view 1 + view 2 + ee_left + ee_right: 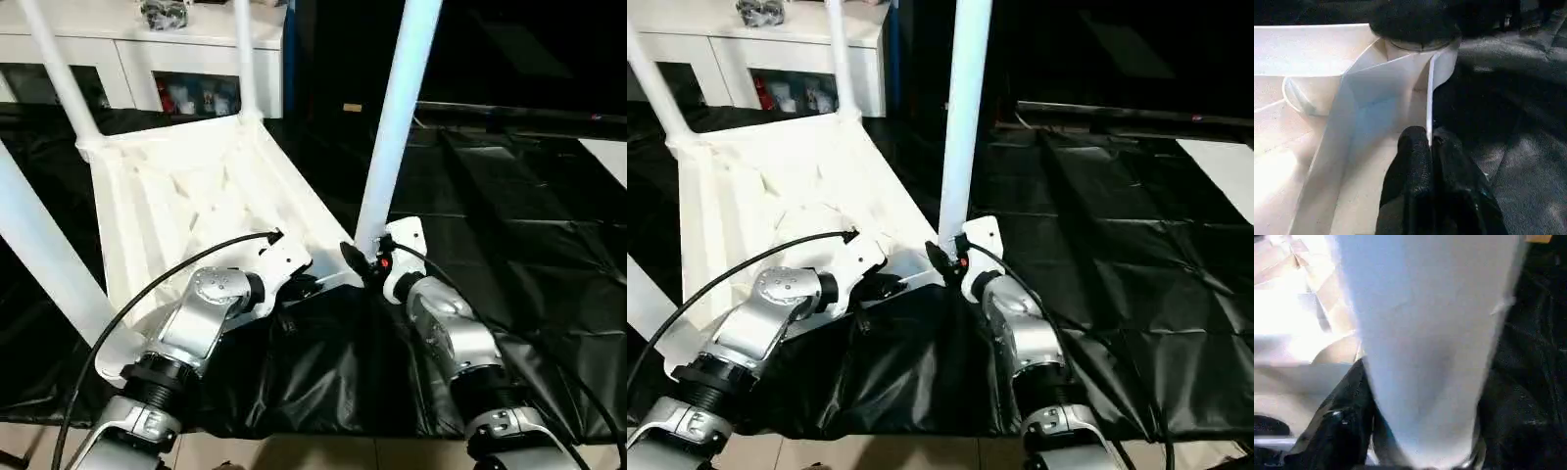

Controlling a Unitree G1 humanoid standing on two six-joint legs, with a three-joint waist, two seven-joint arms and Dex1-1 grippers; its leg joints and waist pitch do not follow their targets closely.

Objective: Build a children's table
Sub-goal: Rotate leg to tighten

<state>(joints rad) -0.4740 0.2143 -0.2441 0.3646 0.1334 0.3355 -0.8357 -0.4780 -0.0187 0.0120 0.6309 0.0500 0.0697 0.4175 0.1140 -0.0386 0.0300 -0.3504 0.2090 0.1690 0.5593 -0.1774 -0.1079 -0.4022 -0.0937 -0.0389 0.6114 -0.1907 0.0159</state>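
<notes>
Left claw (pixel 1431 161): we pinch the thin rim wall of the white ribbed plastic table top (pixel 186 206), near its corner, to keep it steady.
Right claw (pixel 1415 431): our black fingers (pixel 1334 423) stand on both sides of the long white tapered tube leg (pixel 397 117), low at its foot; we judge it a grip that guides the leg into the round corner socket.
Table top: upside down on the black-draped tabletop (pixel 509 255), ribs upward.
Other legs: three more stand in their corners.
Risk: the leg may tilt if not seated fully.
</notes>
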